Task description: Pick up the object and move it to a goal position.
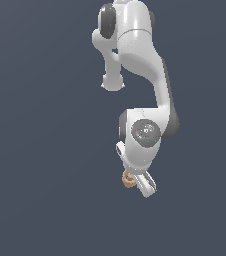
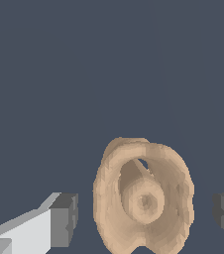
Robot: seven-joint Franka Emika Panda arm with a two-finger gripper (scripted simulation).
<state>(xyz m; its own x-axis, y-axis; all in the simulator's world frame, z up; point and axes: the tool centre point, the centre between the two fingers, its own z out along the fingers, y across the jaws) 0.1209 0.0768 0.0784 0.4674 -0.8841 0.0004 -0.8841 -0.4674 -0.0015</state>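
The object (image 2: 143, 198) is a tan, lobed knob with a central ring; in the wrist view it sits between my two dark fingertips (image 2: 64, 218), with a gap on each side. My gripper (image 2: 146, 216) is open around it, touching neither side. In the exterior view only a small part of the object (image 1: 128, 179) peeks out beside the white hand, and the gripper (image 1: 135, 182) itself shows plainly at the bottom of the arm.
The white arm (image 1: 140, 75) reaches down from the top of the exterior view over a plain dark blue-grey surface (image 1: 45, 175). No other objects show.
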